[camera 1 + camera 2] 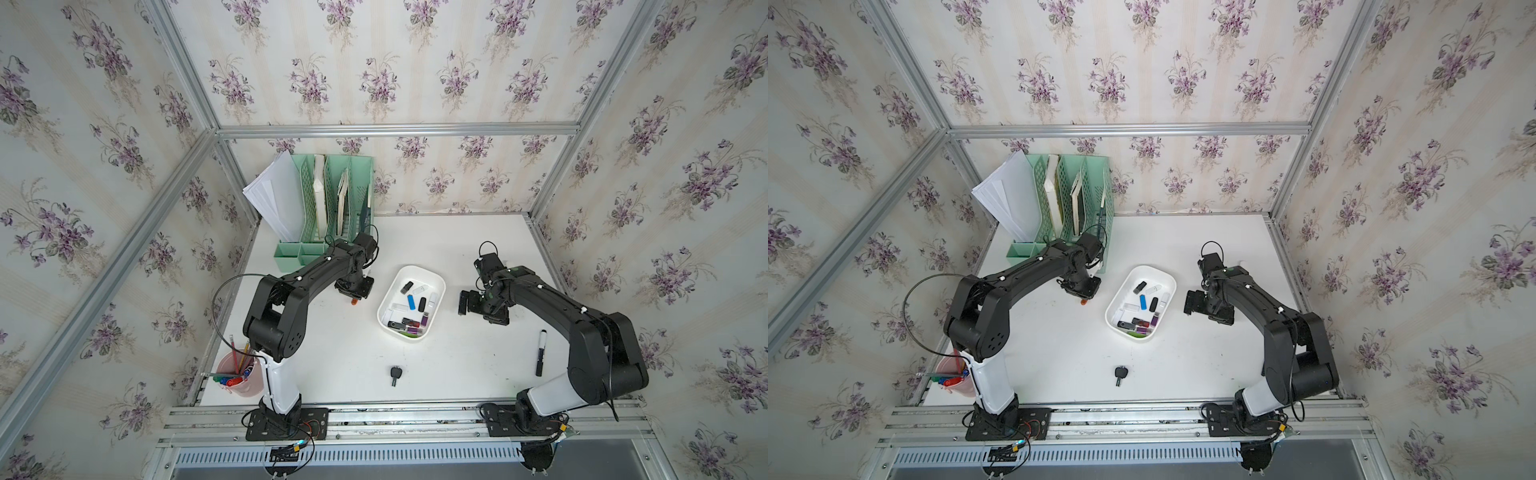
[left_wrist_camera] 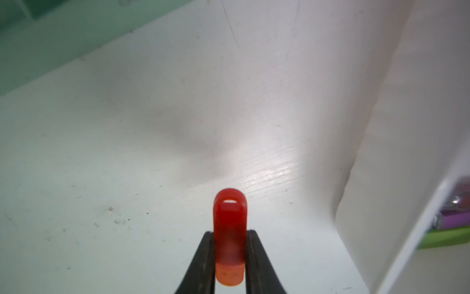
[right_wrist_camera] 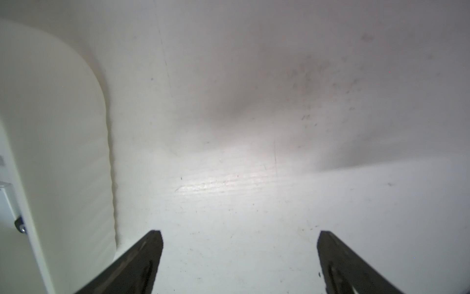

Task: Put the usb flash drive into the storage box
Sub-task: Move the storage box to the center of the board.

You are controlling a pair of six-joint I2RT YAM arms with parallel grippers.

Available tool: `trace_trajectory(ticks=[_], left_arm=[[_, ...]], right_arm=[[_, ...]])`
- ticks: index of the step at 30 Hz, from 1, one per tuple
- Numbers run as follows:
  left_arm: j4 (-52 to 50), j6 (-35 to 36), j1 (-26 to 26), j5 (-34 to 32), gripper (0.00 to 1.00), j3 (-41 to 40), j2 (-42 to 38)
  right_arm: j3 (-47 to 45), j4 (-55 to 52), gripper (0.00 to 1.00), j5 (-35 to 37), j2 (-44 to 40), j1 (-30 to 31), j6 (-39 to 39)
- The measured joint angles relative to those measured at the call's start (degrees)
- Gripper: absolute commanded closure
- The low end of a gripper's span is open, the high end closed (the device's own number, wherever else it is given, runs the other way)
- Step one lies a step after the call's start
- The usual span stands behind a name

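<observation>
The pick looks done and the carry comes next: the left gripper (image 2: 230, 232) has its jaws clamped on the sides of a red usb flash drive (image 2: 230, 219), whose rounded end points out ahead of the fingers. In a top view that drive (image 1: 354, 302) is a small red tip under the wrist. It sits low over the table (image 1: 415, 241), just beside the left wall of the storage box (image 1: 388, 296) and not yet above it. The wrist picture shows the drive clear of the tabletop. To my eye the next move is a short lift to get over the low wall, a small carry to the right, then letting go over a bare patch. The end of the drive hanging past the fingers is what might catch the rim. The right gripper (image 3: 240, 232) has its jaws wide apart with nothing between them, low over bare table just beside the box's other wall. The box already holds a scatter of drives lying flat, black, blue, white, purple and green, with free floor at its far end. The mint organizer (image 1: 332, 195) at the back holds papers and books, and the pink cup (image 1: 245, 380) holds pens and pencils.
</observation>
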Motion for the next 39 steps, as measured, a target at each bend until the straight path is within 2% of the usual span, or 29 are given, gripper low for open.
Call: trace_trajectory(ticks=[8, 17, 21, 27, 39], left_arm=[[-5.8, -0.9, -3.9, 0.0, 0.76, 10.8, -2.0], [-9.1, -2.8, -8.9, 1.4, 0.77, 20.0, 1.7], [-9.7, -3.4, -9.3, 1.3, 0.76, 20.4, 1.9], [-10.0, -4.1, -9.6, 1.3, 0.76, 19.2, 1.9], [-8.6, -4.9, -11.3, 1.6, 0.77, 16.9, 2.8]], right_arm=[[7.7, 1.5, 0.0, 1.2, 7.9, -2.6, -2.0], [20.8, 3.0, 0.0, 2.5, 19.4, -5.4, -4.2], [26.9, 3.1, 0.01, 1.7, 23.8, -5.2, -4.7], [31.5, 3.0, 0.01, -1.9, 28.3, -3.5, -5.3], [30.0, 3.4, 0.01, -7.5, 31.3, 3.9, -7.5]])
